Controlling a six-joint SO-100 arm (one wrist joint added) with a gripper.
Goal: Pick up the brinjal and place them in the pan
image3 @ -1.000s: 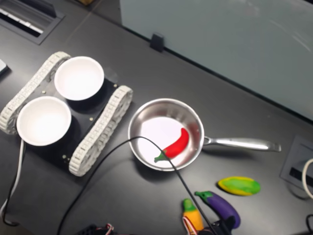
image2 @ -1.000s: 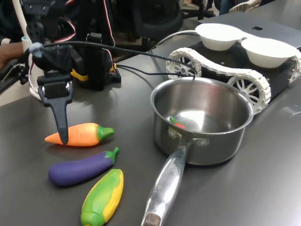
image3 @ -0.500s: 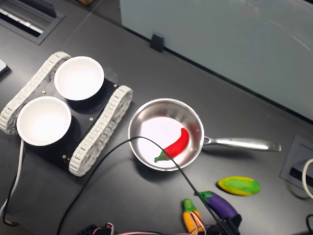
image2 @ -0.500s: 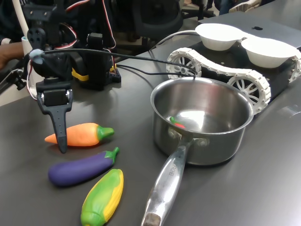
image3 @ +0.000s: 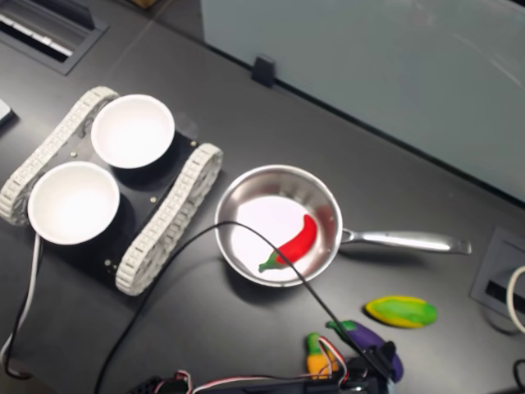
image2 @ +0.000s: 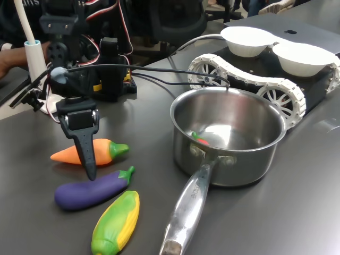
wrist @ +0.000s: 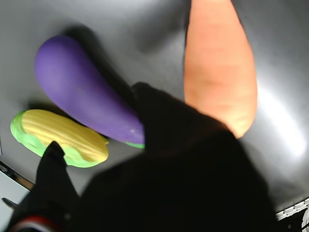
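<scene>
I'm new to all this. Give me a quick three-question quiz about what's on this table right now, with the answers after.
1. True or false: the brinjal is already inside the pan.
2. Which toy lies between the carrot and the corn in the first exterior view? A) a red chilli B) the brinjal C) a white bowl
3. Fill in: the only thing lying in the pan is a red ____.

Key
1. False. It lies on the table, with the gripper just above it.
2. B.
3. Chilli, seen plainly in the second exterior view.
</scene>
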